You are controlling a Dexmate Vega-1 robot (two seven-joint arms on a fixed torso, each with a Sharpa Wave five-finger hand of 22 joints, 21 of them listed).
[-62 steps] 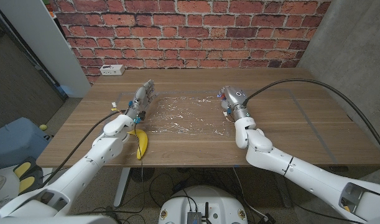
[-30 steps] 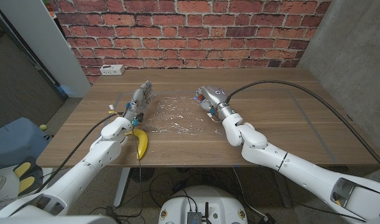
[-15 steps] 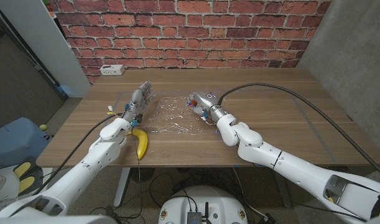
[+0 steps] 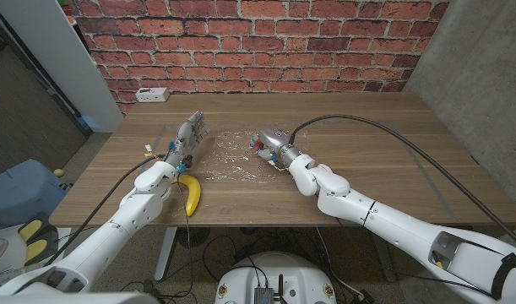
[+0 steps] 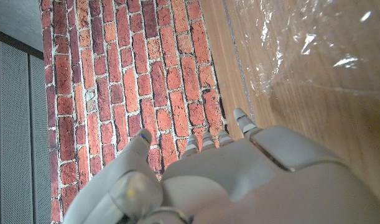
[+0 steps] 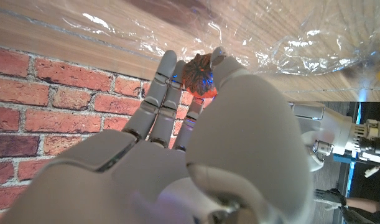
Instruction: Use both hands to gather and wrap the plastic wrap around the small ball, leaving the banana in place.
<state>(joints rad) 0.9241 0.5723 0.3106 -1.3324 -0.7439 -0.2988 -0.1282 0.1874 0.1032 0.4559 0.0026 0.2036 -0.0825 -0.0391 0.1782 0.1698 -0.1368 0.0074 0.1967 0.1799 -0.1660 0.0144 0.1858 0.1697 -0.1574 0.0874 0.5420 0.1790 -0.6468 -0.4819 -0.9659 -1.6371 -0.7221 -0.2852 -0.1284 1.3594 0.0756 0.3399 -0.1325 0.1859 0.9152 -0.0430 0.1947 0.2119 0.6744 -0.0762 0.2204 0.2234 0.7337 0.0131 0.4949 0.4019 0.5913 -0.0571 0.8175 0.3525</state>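
head view overhead, wrist views close, sharing plastic wrap (image 4: 232, 156)

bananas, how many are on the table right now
1. The banana lies near the table's front edge, beside the left hand's forearm, clear of the plastic wrap. Nothing suggests another, though the arms cover some tabletop.

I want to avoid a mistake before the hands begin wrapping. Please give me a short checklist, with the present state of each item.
1. Small ball held between the right hand's fingers: ok.
2. Right hand over the plastic wrap: ok.
3. Ball already resting on the wrap: not yet.
4. Left hand at the wrap's left edge, ready to gather: ok.
5. Left hand gripping the wrap: not yet.
6. Banana off the wrap, near the table's front edge: ok.
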